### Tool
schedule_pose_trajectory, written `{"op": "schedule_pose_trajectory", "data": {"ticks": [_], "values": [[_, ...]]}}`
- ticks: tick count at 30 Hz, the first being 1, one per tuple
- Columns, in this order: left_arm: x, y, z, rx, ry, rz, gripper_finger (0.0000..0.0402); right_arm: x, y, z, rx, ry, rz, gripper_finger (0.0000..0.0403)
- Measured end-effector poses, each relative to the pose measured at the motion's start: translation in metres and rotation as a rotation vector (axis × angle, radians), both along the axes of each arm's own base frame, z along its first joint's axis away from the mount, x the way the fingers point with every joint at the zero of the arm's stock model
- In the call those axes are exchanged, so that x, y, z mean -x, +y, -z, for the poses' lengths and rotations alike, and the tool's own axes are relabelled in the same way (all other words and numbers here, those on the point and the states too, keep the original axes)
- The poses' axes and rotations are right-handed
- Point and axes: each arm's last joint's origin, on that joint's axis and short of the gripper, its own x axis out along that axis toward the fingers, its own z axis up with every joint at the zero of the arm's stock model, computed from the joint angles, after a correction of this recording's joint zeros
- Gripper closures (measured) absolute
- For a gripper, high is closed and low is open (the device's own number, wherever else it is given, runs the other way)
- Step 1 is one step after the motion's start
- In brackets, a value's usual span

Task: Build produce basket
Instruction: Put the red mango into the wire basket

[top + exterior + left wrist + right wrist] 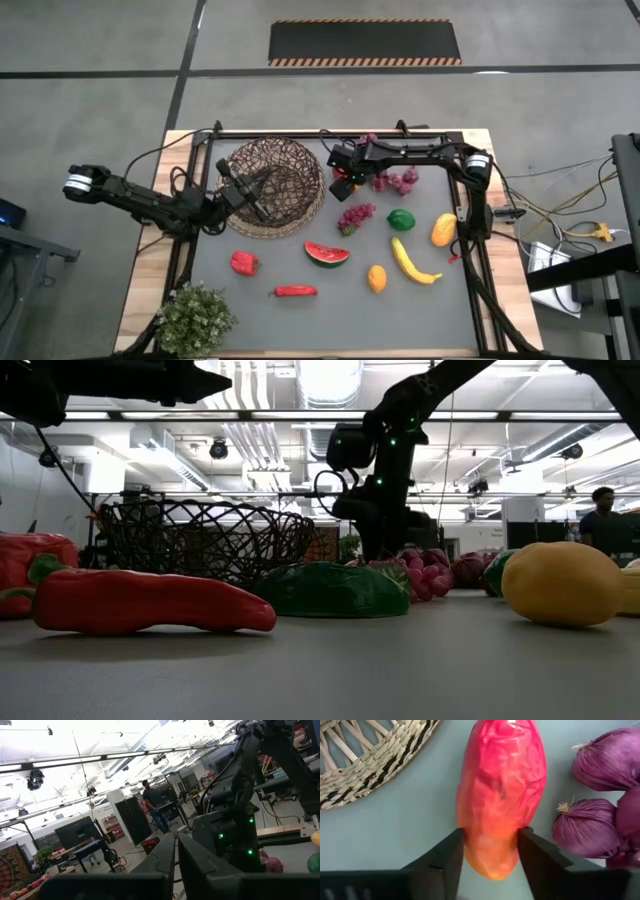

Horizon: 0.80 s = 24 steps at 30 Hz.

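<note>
The dark wicker basket (275, 185) stands on the far left part of the mat; its rim (380, 755) shows in the right wrist view. My right gripper (345, 182) is just to the basket's right, low over the table, closing on a red-orange oval fruit (497, 790). A purple bunch (395, 180) lies right beside that fruit. My left gripper (255, 200) hangs over the basket's middle, shut and holding nothing (176, 855). More produce lies nearer: a second purple bunch (355, 215), a green fruit (400, 220) and a watermelon slice (327, 253). My right gripper is about to pinch the red-orange fruit at its narrow orange end (492, 852) between the two fingers (451, 855), one on each side. The fingers come from above, pointing down, and lie across the fruit's length. Whether the fruit rests on the grey mat or is lifted, I cannot tell.
Near the right edge lie an orange-yellow fruit (443, 230) and a banana (412, 262). An orange fruit (377, 278), a red chili (295, 291) and a red pepper (243, 263) lie on the near part. A potted plant (195, 318) stands at the near left corner.
</note>
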Motion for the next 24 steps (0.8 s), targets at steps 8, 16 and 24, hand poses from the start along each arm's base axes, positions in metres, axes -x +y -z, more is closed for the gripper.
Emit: {"op": "schedule_pose_trajectory", "data": {"ticks": [8, 16, 24], "values": [[0.0, 0.0, 0.0, 0.001, -0.001, 0.0, 0.0396, 0.0003, 0.0003, -0.0013, 0.001, -0.002, -0.004, 0.0309], [0.0, -0.0002, 0.0, 0.002, -0.001, 0.001, 0.0396, 0.0005, 0.0003, -0.0014, -0.004, -0.002, -0.001, 0.026], [0.0, -0.0002, 0.0, 0.002, -0.001, 0.0, 0.0396, -0.004, -0.0013, 0.0011, 0.011, -0.048, -0.001, 0.0174]]}}
